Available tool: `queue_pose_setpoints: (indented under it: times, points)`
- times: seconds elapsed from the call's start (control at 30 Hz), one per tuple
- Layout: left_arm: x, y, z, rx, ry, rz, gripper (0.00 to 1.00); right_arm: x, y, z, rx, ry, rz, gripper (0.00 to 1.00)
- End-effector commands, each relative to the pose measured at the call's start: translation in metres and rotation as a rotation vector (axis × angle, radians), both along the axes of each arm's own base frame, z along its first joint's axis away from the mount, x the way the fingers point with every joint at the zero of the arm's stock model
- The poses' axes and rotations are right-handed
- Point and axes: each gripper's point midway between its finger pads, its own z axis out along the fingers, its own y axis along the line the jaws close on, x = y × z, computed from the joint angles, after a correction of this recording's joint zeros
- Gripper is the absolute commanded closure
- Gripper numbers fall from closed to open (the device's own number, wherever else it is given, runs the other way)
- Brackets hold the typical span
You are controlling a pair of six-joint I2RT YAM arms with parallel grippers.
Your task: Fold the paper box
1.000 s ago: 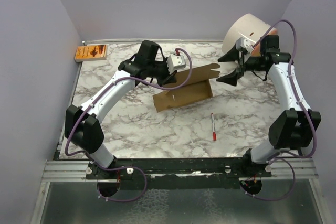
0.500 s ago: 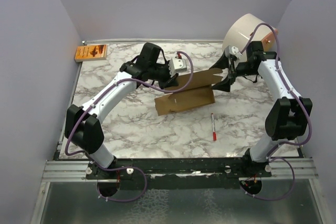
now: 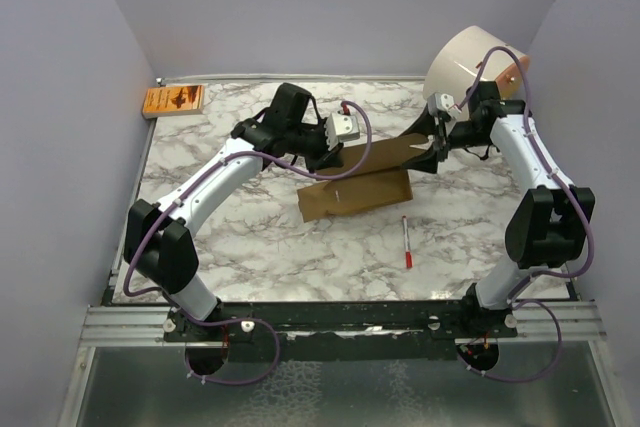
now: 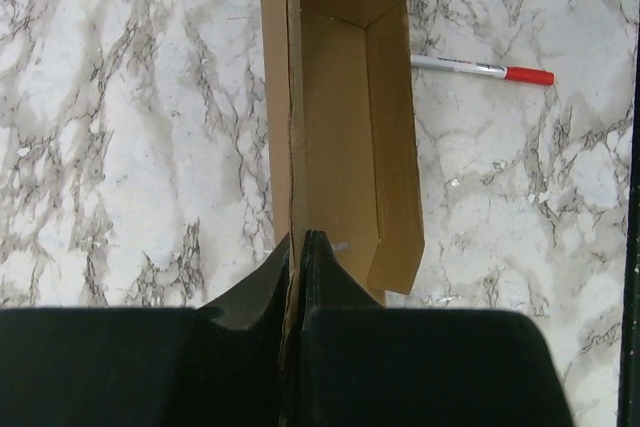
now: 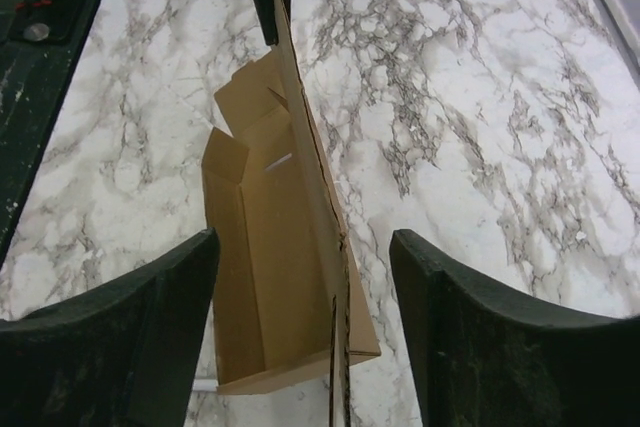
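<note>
The paper box [image 3: 352, 194] lies on the surface [image 3: 250, 237], light and bendy. The left end effector [image 4: 297, 247] pinches its tall flap. The right end effector [image 5: 300, 252] gapes around the flap's other end; grab there, gently.

no legible text, orange packet [image 3: 173, 100] print too small

Red-capped pen [image 3: 407, 243] on marble table [image 3: 250, 237]; orange packet [image 3: 173, 100] far-left; white cylinder [image 3: 460, 62] far-right.

left gripper [image 3: 332, 160] clamps paper box [image 3: 355, 194] | right gripper [image 3: 430, 146] straddles its flap
</note>
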Motion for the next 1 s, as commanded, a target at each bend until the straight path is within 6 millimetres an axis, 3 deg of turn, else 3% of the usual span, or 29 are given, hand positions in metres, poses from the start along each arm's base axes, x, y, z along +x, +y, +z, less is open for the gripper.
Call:
queue_pose_setpoints:
  times: [0.0,0.17,0.37,0.5,0.67,0.83,0.97]
  points:
    - [-0.007,-0.005,0.012,-0.033,-0.034,-0.046,1.00,-0.001,0.004,0.009,0.013,-0.019,0.015,0.36]
    - [-0.008,-0.005,0.012,-0.031,-0.035,-0.051,1.00,0.000,0.005,0.007,0.009,-0.012,0.015,0.58]
    - [-0.007,-0.004,0.012,-0.027,-0.040,-0.048,1.00,-0.001,0.005,0.007,0.002,-0.019,0.019,0.77]
    - [-0.006,-0.003,0.012,-0.023,-0.049,-0.038,1.00,-0.002,0.004,0.009,-0.003,-0.030,0.025,0.98]
    - [0.002,0.001,0.016,-0.023,-0.088,0.012,0.98,-0.004,0.003,0.009,-0.014,-0.025,0.027,0.99]
    - [0.023,0.013,0.034,-0.058,-0.164,0.176,0.68,-0.001,0.002,0.008,-0.030,0.021,0.012,0.99]
    - [0.032,0.037,0.051,-0.174,-0.169,0.340,0.48,0.001,0.000,0.006,-0.046,0.081,-0.015,0.99]
